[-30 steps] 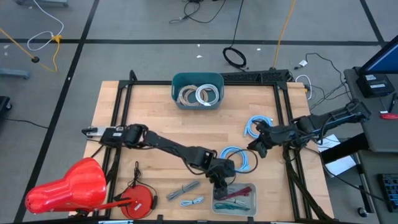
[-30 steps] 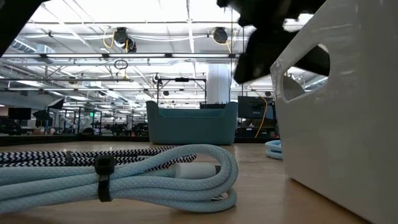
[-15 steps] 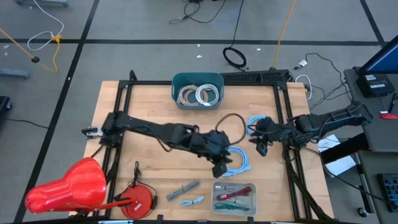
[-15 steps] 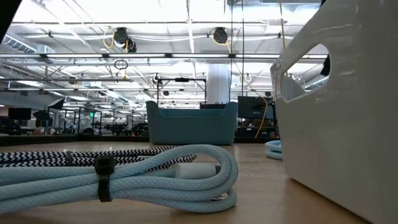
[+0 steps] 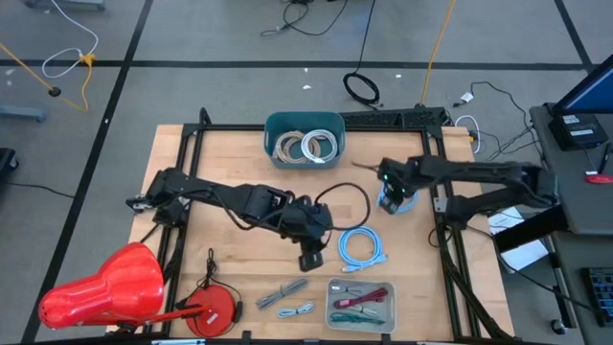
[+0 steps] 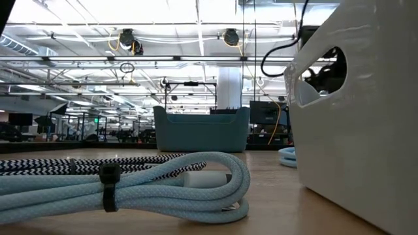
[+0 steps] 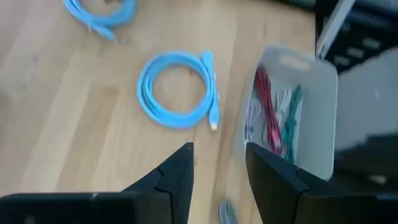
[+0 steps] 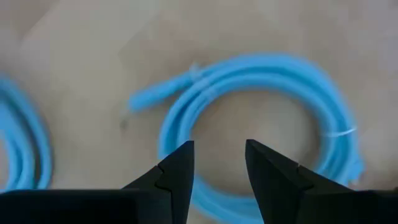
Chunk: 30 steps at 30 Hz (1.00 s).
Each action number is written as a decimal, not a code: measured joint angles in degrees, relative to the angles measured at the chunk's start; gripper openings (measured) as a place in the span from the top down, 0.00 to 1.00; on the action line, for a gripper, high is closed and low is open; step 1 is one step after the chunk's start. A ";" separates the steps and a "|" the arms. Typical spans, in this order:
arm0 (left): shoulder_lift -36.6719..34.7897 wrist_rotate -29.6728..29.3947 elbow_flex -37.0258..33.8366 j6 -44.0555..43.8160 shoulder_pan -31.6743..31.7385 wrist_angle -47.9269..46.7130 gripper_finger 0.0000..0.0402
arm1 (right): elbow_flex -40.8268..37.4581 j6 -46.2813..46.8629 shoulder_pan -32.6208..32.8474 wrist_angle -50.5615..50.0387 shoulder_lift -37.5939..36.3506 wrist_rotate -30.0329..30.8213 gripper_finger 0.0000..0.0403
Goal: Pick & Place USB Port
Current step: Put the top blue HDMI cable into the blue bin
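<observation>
Light-blue cable coil [image 5: 360,246] lies flat on the wooden table [image 5: 230,163].

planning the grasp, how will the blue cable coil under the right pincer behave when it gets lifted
The blue cable coil is probably floppy: thin loops lying flat on the wood. A pale tie seems to bind one side, so it may lift as one ring, though the loose plug end would dangle. It looks light, so the right pincer, open above it, could nudge it sideways.

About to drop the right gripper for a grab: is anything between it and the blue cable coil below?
Nothing visible. The right gripper hangs open directly over the blue cable coil, with bare wooden table around it.
</observation>
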 joint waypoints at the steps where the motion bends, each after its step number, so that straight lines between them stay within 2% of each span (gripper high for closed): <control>1: -0.01 0.40 0.00 0.39 -0.07 -1.18 0.63 | 1.00 1.08 -1.39 -0.57 0.78 0.10 0.65; 4: -1.23 -0.14 -0.07 2.39 -0.56 -6.10 0.63 | 3.75 12.04 -5.48 -3.43 2.29 1.32 0.65; 6: -2.35 -1.38 -0.01 3.92 -0.74 -7.65 0.63 | 4.85 22.89 -7.08 -3.18 2.33 1.57 0.66; 8: -3.50 -2.57 -0.71 4.61 -1.15 -8.75 0.63 | 5.10 32.79 -7.47 -1.41 1.88 1.38 0.67; 10: -4.57 -4.24 -1.31 4.80 -1.28 -8.63 0.63 | 5.15 37.20 -6.92 1.20 1.30 -0.01 0.67; 16: -6.54 -11.33 -2.10 4.55 -2.79 -10.90 0.63 | 4.34 46.11 -7.71 2.48 1.49 -0.26 0.69; 24: -6.88 -21.64 -2.05 2.85 -4.79 -11.07 0.63 | 0.93 46.65 -10.25 0.16 3.33 -5.16 0.63; 30: -6.88 -24.28 -2.05 2.42 -5.71 -11.61 0.63 | -1.88 52.58 -10.84 4.96 5.65 -5.90 0.57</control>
